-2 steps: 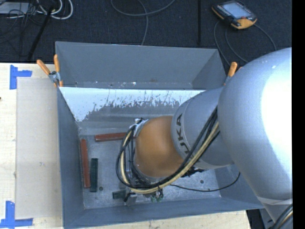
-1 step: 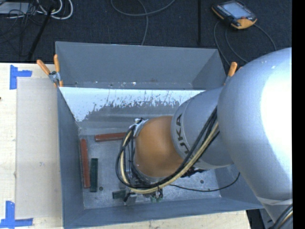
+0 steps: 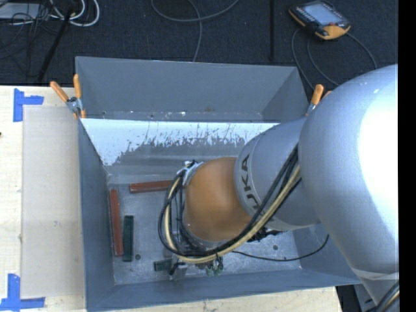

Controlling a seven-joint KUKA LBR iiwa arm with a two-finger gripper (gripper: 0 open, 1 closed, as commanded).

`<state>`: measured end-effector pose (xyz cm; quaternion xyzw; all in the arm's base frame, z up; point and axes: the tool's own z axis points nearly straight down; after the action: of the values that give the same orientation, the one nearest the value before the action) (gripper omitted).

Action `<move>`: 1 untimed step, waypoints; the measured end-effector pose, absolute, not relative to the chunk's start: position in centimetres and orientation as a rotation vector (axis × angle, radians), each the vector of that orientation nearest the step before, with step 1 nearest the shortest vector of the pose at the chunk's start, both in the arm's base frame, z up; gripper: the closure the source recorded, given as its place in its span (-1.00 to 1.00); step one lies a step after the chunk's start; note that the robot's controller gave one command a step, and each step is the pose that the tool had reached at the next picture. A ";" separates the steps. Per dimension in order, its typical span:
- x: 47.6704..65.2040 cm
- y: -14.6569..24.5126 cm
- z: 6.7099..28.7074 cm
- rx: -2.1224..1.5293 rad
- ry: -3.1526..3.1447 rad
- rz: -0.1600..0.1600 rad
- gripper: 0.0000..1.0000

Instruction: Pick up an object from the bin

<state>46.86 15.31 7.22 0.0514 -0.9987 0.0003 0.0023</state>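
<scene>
The claw [image 3: 188,265] is down low in the bin [image 3: 195,96], and nothing shows in its grip. Whether it is open or closed, I cannot tell: the wrist sits right over it. The nearest loose thing is the dark bar [image 3: 128,237], a short, flat, blackish-green strip on the grey floor. The claw is near that bar, off its lower end on the arm's side, but apart from it. A small dark bit [image 3: 162,265] pokes out between the bar and the claw; I can't tell if it is loose or part of the claw.

Pose now: the arm [image 3: 351,174] comes in as a fat silver tube, bent steeply down, ending in a rounded orange cover [image 3: 211,203] that hangs over the floor on the arm's side of the bar. Black and yellow cables [image 3: 170,220] loop round the cover's edge facing the bar.

Around the bar: a long red-brown stick [image 3: 116,221] lies just beside it on the side away from the claw, parallel to it and longer. A shorter red-brown stick [image 3: 151,187] lies crosswise past the bar's upper end, near the cables. The bin is dull grey metal with sloping walls, and the back slope is streaked with scratches.
</scene>
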 end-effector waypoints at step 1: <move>46.8 15.3 8.4 0.161 -3.133 0.002 1.00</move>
<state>46.83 15.31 8.38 0.0514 -0.9987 0.0005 0.0025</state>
